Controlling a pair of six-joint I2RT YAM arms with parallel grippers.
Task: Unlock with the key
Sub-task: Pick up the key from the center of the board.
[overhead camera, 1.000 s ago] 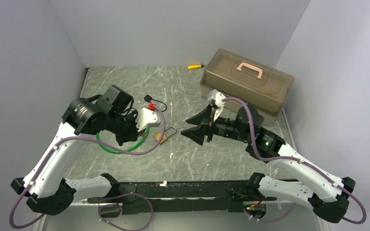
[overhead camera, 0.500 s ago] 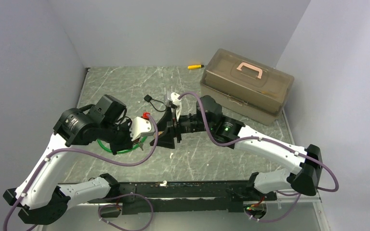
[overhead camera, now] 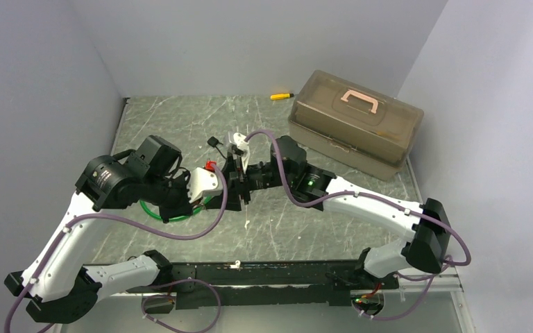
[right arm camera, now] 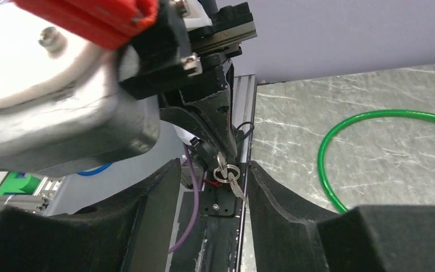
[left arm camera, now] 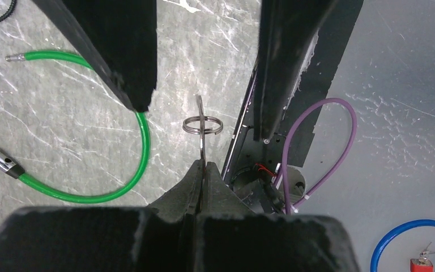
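A grey-green marbled table point(overhead camera: 180, 118) sits between plain grey walls. Above it, your left gripper point(left arm camera: 202, 170) is clamped tight on the key point(left arm camera: 203, 141), holding it edge-on, with a split ring point(left arm camera: 203, 123) looped through it. Your right gripper point(right arm camera: 214, 168) has its jaws partly apart on either side of the key and holds nothing. A green cable point(left arm camera: 141, 147) lies on the table below. The key is not in a lock, so the task looks early. The key is in hand, but inserting and turning it are not yet done.
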